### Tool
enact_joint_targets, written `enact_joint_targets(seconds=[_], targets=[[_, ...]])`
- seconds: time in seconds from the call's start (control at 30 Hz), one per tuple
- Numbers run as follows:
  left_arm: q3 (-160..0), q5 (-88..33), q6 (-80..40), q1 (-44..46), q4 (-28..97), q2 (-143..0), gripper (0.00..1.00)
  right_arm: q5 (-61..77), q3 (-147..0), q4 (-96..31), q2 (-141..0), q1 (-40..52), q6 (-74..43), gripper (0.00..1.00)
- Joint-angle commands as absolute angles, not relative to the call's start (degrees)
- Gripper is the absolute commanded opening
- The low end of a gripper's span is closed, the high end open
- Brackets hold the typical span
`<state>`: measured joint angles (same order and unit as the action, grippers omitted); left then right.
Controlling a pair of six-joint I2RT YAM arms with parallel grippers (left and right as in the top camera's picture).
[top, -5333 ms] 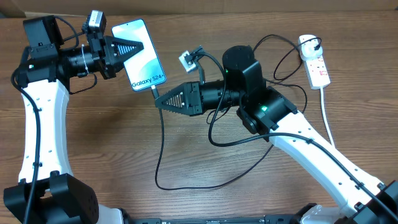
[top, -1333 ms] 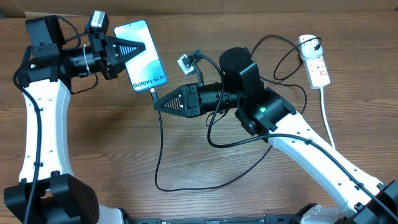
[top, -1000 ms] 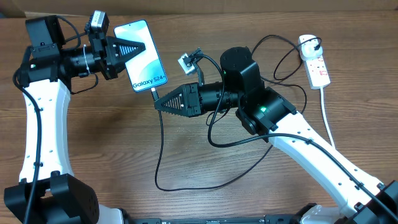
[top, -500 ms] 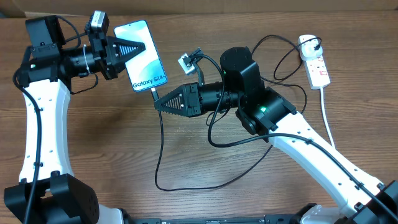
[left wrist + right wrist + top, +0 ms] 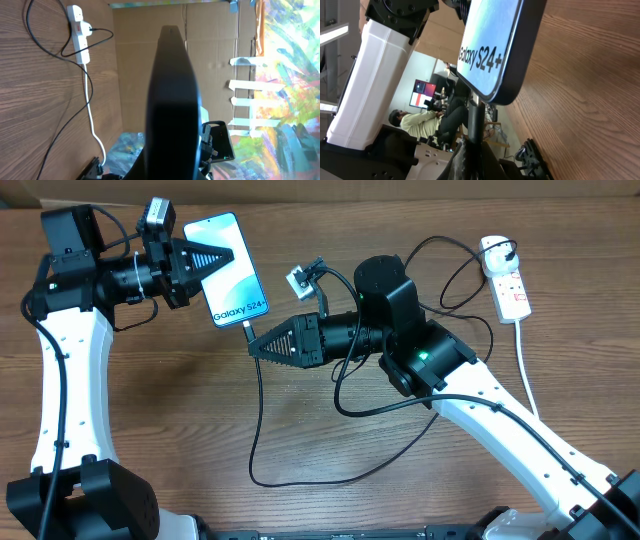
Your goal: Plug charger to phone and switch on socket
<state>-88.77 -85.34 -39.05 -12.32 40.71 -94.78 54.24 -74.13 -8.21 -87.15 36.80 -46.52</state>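
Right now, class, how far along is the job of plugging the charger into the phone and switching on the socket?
Done: the charger looks plugged into the socket at its far end. In hand: the left hand holds the phone, and the right hand pinches the charger tip at the phone's lower edge; whether it is seated cannot be told. Left: switching on the socket, with neither hand near it.

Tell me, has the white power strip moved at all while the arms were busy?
No. The socket lies in the same spot near the far right corner of the table, and its white cord trails toward the near edge as before.
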Motion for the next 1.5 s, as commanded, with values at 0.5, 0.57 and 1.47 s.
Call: enact_joint_targets(seconds=[0.5,0.57,1.47], targets=[[-89.23,-86.52,-38.52,-11.97,40.62,-94.39,0.04,55.40,-75.00,-7.77,-85.95,36.75,-46.50,0.04],[-89.23,-86.52,-38.52,-11.97,40.62,-94.39,0.04,55.42,-75.00,-7.79,-85.95,36.75,-46.50,0.04],[-89.23,-86.00,-38.57,-11.97,40.64,-94.39,0.04,55.16,-75.00,-7.79,-85.95,37.60,-46.46,0.04]])
